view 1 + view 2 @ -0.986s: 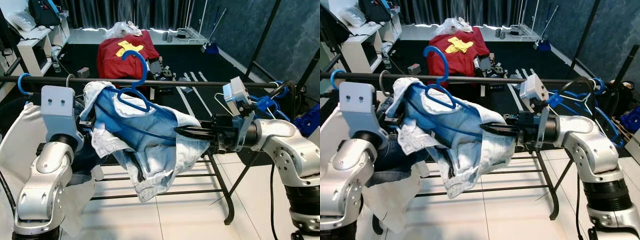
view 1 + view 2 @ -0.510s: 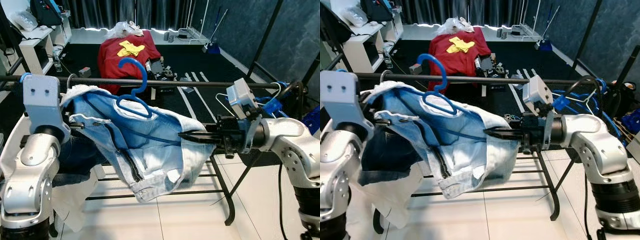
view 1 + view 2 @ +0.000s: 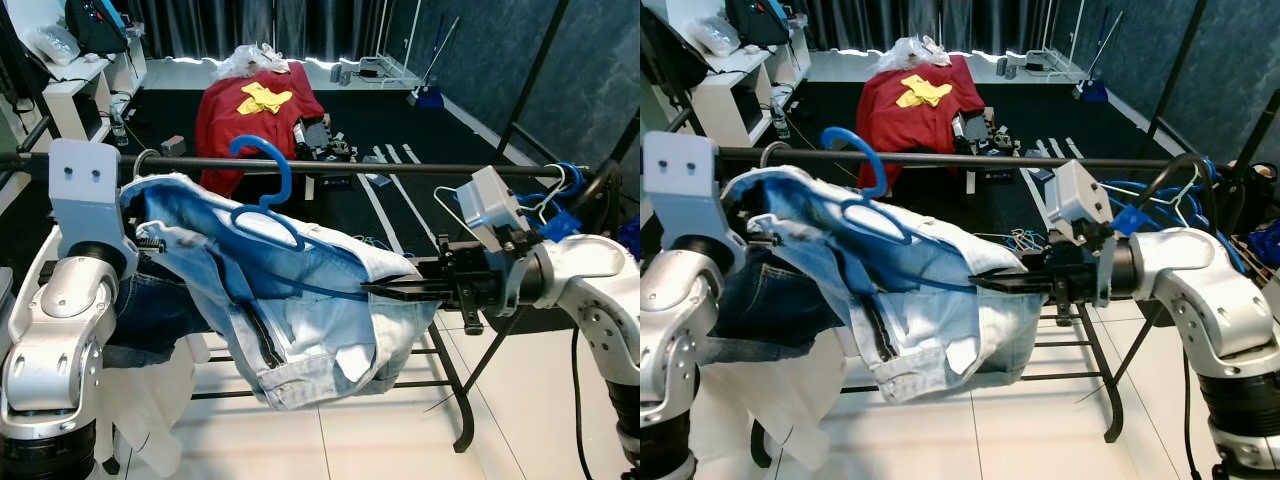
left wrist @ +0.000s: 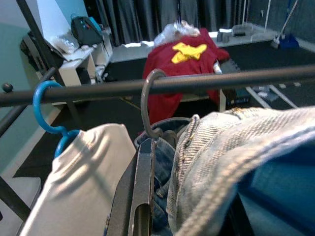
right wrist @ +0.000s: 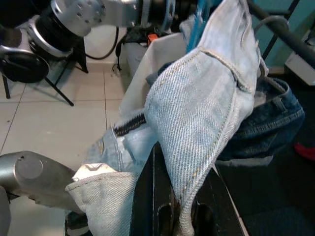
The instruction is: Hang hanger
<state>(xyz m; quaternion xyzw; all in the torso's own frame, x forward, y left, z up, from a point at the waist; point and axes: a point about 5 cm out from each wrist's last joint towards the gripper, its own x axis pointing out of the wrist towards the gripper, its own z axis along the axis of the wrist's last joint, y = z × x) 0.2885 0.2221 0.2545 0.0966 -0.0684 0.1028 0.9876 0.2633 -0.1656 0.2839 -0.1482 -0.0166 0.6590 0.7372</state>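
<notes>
Rail-side, right gripper clamping denim

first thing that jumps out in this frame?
The pale denim garment on a blue hanger, stretched between both arms just in front of the black rail. The right gripper pinches its right edge, the left gripper is at its left end, and the hook sits level with the rail, not over it. Behind, a red shirt lies draped over a low piece of furniture.
</notes>
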